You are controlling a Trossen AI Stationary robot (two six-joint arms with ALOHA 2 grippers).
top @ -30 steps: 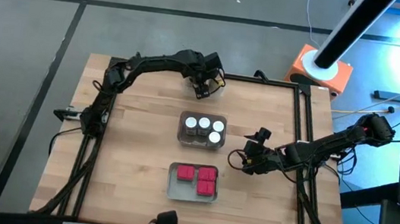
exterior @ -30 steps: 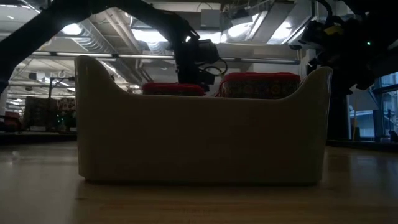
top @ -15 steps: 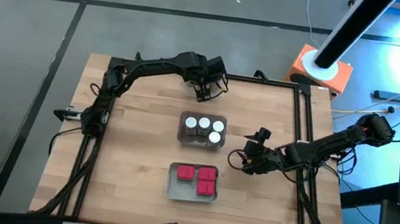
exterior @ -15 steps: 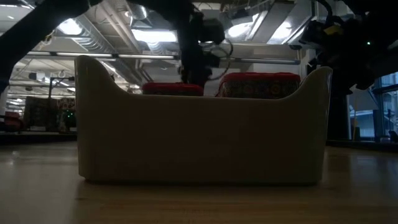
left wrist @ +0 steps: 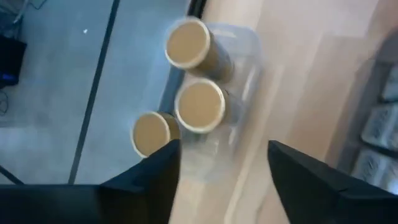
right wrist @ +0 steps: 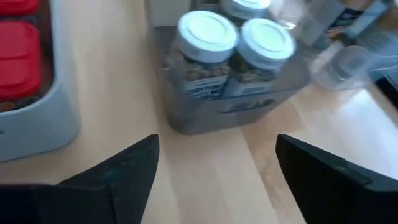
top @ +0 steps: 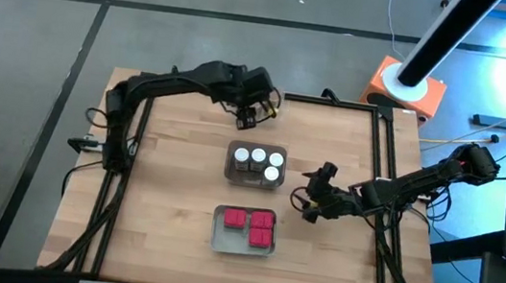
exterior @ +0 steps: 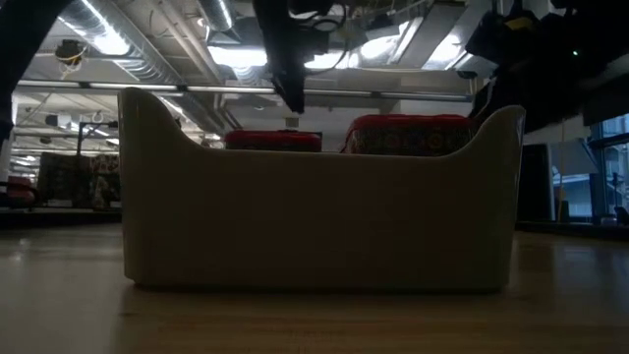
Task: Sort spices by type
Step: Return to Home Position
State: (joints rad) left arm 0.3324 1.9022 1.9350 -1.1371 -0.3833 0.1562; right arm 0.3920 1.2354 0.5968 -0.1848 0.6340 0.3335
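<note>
Three tan-topped brown cylinders (left wrist: 200,106) stand upright in a clear tray (left wrist: 245,74) at the table's far edge. My left gripper (left wrist: 224,180) hangs open above and just beside them, near the far edge (top: 255,111). Several dark jars with white lids (top: 259,159) stand in a dark tray (right wrist: 236,112) at mid-table. Red boxy containers (top: 251,223) lie in a grey tray (top: 218,229) nearer the front. My right gripper (top: 309,203) is open and low, right of both trays, with its fingers pointing at the jars (right wrist: 205,37).
In the low view the grey tray's wall (exterior: 314,206) fills the middle, and the red tops (exterior: 408,133) show above it. Black frame rails (top: 380,167) run along the table's sides. Bare wood lies left of the trays (top: 172,170) and along the near edge.
My left gripper has risen from the clear tray and drawn a little toward the table's left; in the low view it has climbed almost out of the picture. The cylinders have stayed in their tray. My right gripper has shifted slightly toward the left.
</note>
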